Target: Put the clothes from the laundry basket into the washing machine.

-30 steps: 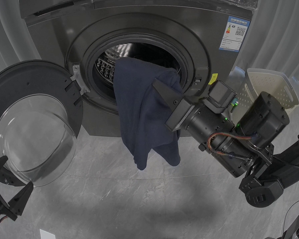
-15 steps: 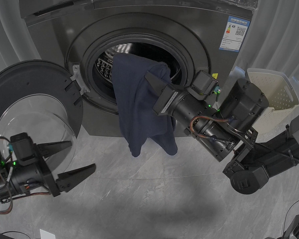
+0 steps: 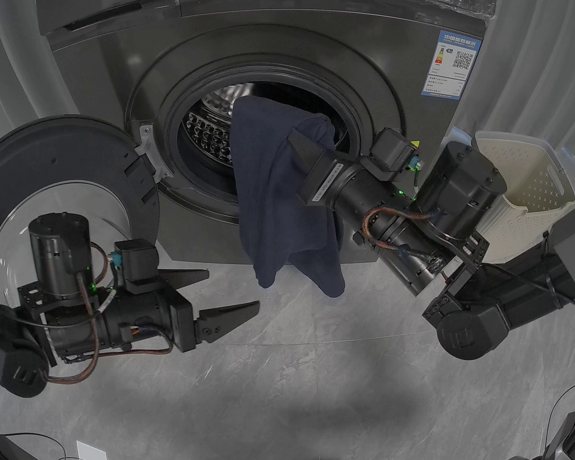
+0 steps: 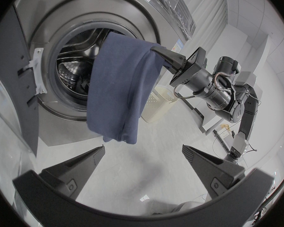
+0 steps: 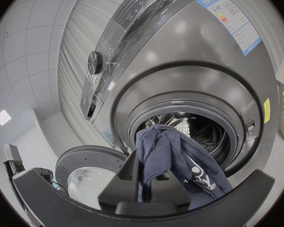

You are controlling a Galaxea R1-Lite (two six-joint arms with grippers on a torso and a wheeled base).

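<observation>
The right end effector [image 3: 297, 143] pinches the navy garment [image 3: 275, 193] before the drum opening [image 3: 204, 137]; its length hangs downward outside, drum directly beyond. The left end effector [image 3: 231, 291], spread, sits lower, farther off.

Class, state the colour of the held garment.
Navy blue; the garment shows best in the left wrist view.

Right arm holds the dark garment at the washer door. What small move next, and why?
Probably push the right gripper deeper into the drum before letting go. It is shut on the navy garment at the drum's mouth, but most of the cloth hangs outside, toward the floor, so releasing here would likely drop it there.
</observation>
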